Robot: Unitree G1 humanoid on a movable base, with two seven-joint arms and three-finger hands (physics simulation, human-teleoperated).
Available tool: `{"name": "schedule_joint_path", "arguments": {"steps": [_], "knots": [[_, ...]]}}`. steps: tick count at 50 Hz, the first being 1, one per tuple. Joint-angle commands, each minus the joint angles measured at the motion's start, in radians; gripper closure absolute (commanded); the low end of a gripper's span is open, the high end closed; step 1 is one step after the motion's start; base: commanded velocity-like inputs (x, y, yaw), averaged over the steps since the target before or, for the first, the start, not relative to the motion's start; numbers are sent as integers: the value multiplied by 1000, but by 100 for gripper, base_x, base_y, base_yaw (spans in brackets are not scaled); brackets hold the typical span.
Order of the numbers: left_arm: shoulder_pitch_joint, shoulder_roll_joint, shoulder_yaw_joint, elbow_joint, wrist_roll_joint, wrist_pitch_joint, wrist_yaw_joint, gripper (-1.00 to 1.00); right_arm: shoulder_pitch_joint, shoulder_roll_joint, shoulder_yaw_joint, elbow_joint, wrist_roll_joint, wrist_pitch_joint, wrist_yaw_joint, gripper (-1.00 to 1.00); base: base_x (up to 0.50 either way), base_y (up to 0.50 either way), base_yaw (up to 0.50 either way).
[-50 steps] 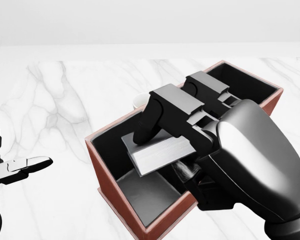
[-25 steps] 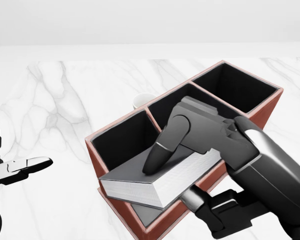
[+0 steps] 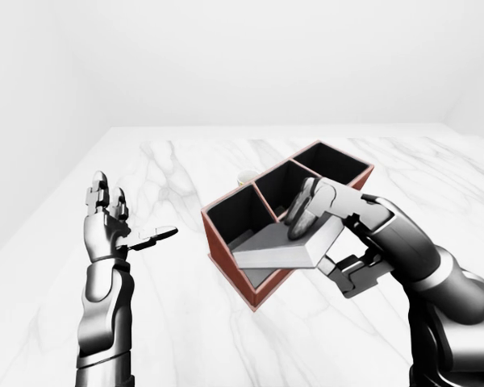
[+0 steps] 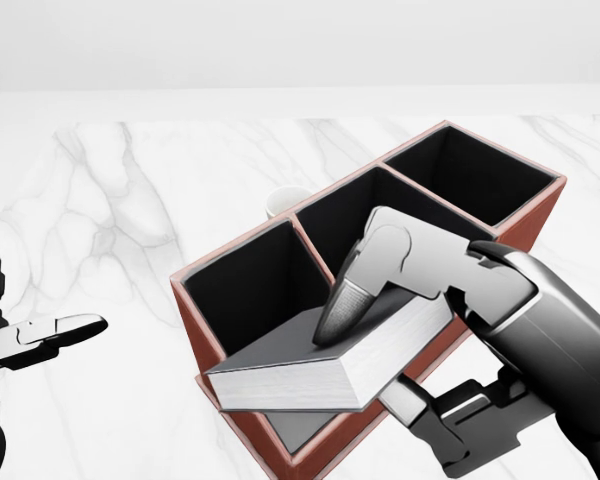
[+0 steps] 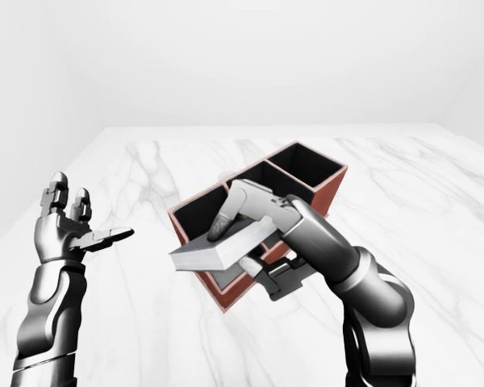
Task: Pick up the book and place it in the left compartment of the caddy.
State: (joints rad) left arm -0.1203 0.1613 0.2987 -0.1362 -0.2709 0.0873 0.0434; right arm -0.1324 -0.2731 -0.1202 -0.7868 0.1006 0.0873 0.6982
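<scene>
while the right robot hand pinches the book over the caddy, left robot hand splayed wide; book looks stiff, smooth-covered; spine-side grip seems safest.

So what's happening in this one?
The right hand grips a grey book, held flat and tilted over the leftmost compartment of the red-brown caddy on the marble table. The book isn't inside yet; it overhangs the caddy's near rim. The left hand is raised open, well to the left, holding nothing. A white cup peeks from behind the caddy.
</scene>
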Motion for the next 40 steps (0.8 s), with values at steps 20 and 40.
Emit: {"name": "schedule_joint_path", "arguments": {"steps": [20,40], "knots": [[0,-1,-2,4,3,0,0,-100,7,-36,-17,62,12,0,0,100,0,0,0],[1,-2,-3,4,4,0,-2,-100,22,-26,-10,139,-101,0,0,100,0,0,0]]}}
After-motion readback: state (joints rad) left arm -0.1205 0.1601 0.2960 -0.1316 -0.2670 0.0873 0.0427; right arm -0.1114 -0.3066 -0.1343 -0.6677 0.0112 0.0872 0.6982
